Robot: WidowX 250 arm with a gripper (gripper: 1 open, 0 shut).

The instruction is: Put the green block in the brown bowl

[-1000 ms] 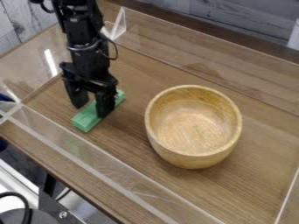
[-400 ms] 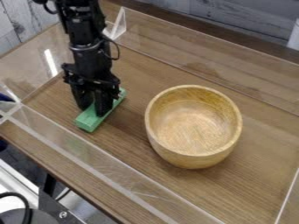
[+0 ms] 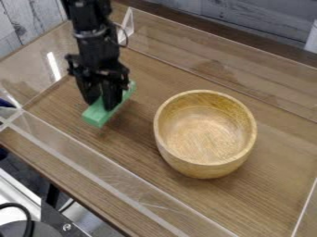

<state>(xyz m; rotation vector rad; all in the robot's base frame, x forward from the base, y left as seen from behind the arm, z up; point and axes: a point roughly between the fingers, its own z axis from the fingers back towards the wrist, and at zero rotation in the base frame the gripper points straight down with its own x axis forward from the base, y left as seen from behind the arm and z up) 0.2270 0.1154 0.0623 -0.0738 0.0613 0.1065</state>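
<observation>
Above the wooden table (image 3: 235, 199), the claw (image 3: 107, 102) pinches the green block (image 3: 103, 113) between its fingers.

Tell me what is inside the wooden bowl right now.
The bowl holds nothing: only its bare wood-grain bottom shows. The near inner wall is hidden by the rim. The green block is off to its left, gripped by the end effector.
</observation>
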